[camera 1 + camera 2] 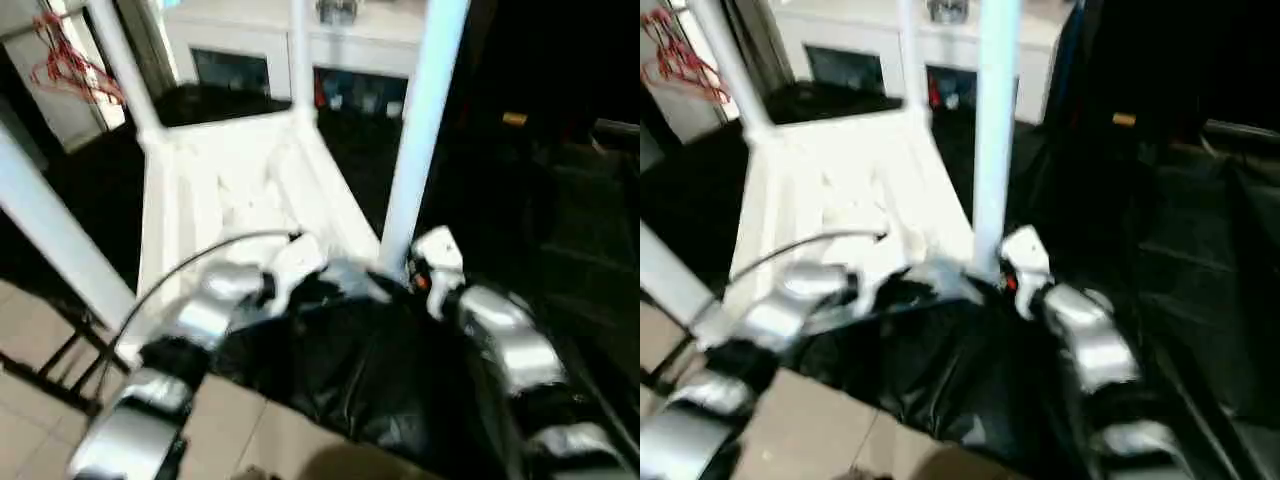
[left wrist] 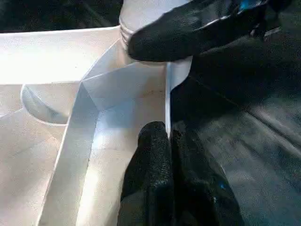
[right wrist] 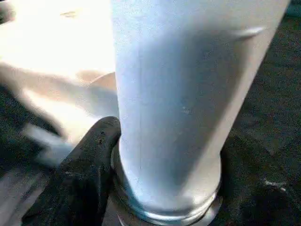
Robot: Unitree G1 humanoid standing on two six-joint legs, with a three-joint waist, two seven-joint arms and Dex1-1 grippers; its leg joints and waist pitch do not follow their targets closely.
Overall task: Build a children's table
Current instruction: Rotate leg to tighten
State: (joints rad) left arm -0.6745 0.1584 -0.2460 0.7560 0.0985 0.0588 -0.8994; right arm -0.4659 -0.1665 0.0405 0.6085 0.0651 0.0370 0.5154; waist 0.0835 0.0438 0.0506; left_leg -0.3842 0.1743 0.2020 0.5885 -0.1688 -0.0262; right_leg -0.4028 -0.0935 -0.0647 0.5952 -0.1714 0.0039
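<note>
The children's table [image 1: 215,200] is smooth white plastic, lying upside down in the middle of the head pictures. Its flat top is a long rectangle with a thin raised rim. The long way of it runs from the bottom middle of the frame toward the top. Straight ribs and a round curved wall cross its underside.

The legs are long round tubes, and they point up. One thick leg [image 1: 420,120] stands at the near corner, right of the middle, and leaves the top edge of the frame. Two thinner-looking legs stand at the far corners, near the top. Another leg [image 1: 45,225] slants across the left side of the frame. The near leg has a ringed end that sits in a round corner socket.

The left gripper [image 2: 167,155] has bumpy black fingers. They are pinched together on the thin rim of the table top, close to that corner. The right gripper [image 3: 164,188] has its fingers [image 3: 87,169] spread around the bottom of the near leg, and one finger is pressed against it.

Shiny, crinkly black sheeting [image 1: 370,370] lies under the near end of the table. Pale floor tiles [image 1: 40,340] show at the lower left. A white cabinet with dark glass doors [image 1: 290,60] stands at the top. Red wire hangers [image 1: 70,60] hang at the upper left
</note>
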